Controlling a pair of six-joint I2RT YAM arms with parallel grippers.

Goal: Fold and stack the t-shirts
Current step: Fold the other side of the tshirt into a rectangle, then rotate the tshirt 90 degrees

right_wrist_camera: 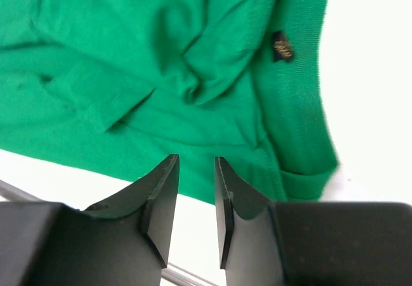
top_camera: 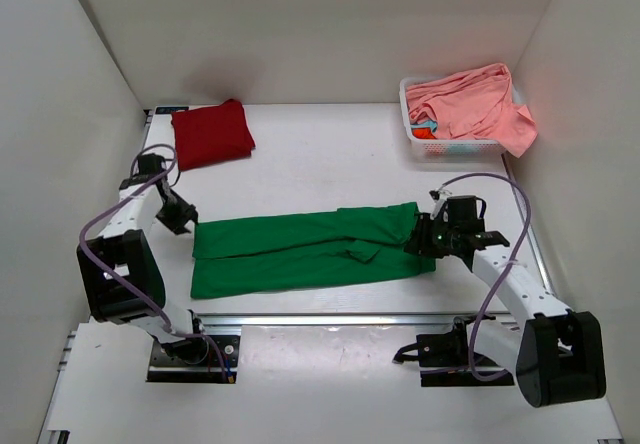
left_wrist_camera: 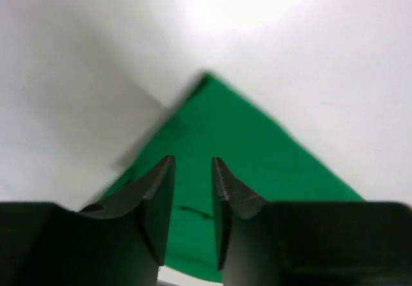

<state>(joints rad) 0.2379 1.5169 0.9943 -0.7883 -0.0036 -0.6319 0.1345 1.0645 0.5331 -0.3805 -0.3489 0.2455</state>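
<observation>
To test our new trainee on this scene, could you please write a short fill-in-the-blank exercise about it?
The green shirt lies ____ the left tool and the right tool.
The pink shirt sits in the white ____.
The red shirt lies folded at the table's far ____ corner.
Missing words: between; basket; left.

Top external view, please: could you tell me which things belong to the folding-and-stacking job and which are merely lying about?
Job in hand:
green t-shirt, spread mid-table
dark red t-shirt, folded, far left
salmon pink t-shirt, heaped, far right

Just lying about:
white lattice basket, holding the pink shirt
</observation>
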